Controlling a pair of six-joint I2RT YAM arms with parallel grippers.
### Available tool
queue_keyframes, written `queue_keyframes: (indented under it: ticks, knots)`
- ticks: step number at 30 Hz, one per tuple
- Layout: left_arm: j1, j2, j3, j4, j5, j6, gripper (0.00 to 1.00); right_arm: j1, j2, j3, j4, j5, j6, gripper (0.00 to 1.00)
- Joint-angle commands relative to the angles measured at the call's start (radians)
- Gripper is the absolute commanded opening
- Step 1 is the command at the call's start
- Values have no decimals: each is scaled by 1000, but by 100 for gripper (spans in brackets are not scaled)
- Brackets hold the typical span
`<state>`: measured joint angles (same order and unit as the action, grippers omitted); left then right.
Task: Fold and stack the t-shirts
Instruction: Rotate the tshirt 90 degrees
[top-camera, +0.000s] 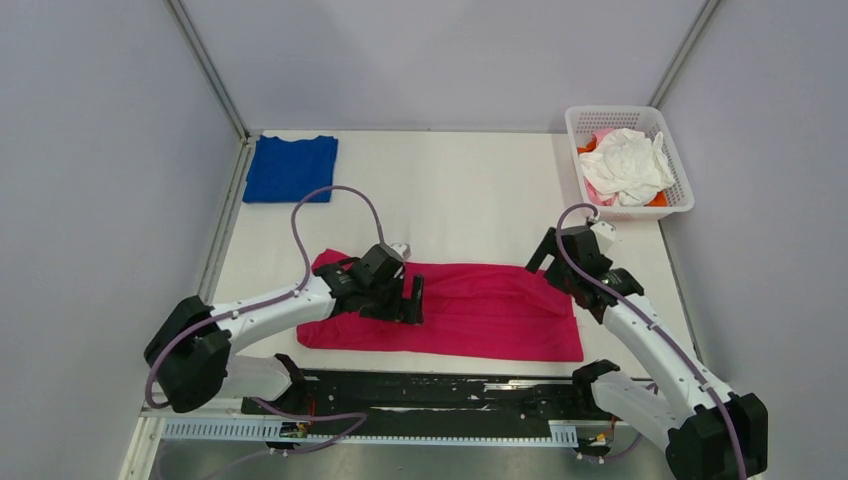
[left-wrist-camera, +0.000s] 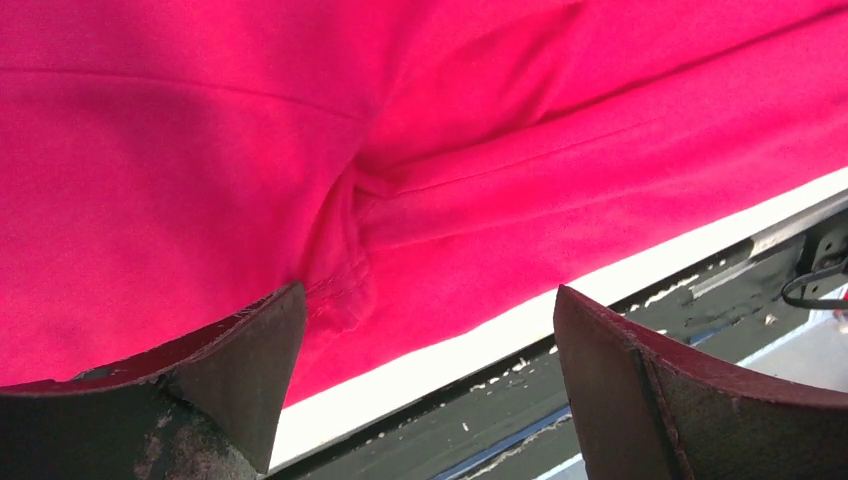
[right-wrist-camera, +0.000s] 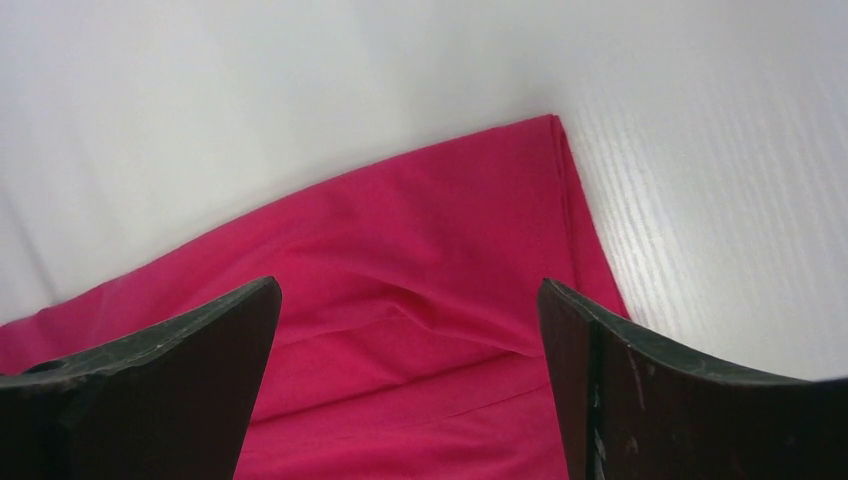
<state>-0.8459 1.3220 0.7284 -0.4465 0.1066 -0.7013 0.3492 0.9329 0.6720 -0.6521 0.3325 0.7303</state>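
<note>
1. The magenta-pink t-shirt (top-camera: 470, 315) lies flat as a long band across the near part of the table (top-camera: 460, 190), between the two arms, with its near edge close to the table's front edge
2. The left gripper (top-camera: 410, 300) hangs over the shirt's left part with its jaws spread wide and nothing between them; from its wrist camera a small pucker of cloth by a seam shows just off one finger (left-wrist-camera: 250, 350)
3. The right gripper (top-camera: 548, 272) sits at the shirt's far right corner, also wide open and holding nothing, the hemmed corner in view beyond its fingers (right-wrist-camera: 200, 340)
4. A royal blue t-shirt (top-camera: 291, 167) lies folded flat at the far left corner, well apart from the magenta one
5. At the far right stands a white lattice basket (top-camera: 680, 195) with a crumpled white shirt (top-camera: 628, 165) on top, and bits of pale pink (top-camera: 603, 135) and orange cloth (top-camera: 657, 200) showing under it
</note>
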Motion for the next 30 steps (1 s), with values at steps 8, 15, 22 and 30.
queue_keyframes:
  ticks: [8, 15, 22, 30]
  knots:
    - [218, -295, -101, -25, -174, -220, 100, -7, 186, -9, 262, -256, -83, 100]
    - [359, -191, -215, 174, -115, -316, 100, -9, 312, -12, 303, -370, -101, 100]
    - [496, 102, -115, 327, -46, -357, 100, -10, 399, -27, 318, -402, -127, 100]
    - [573, 614, 408, 320, -15, -398, 100, -5, 446, -51, 314, -582, -165, 100]
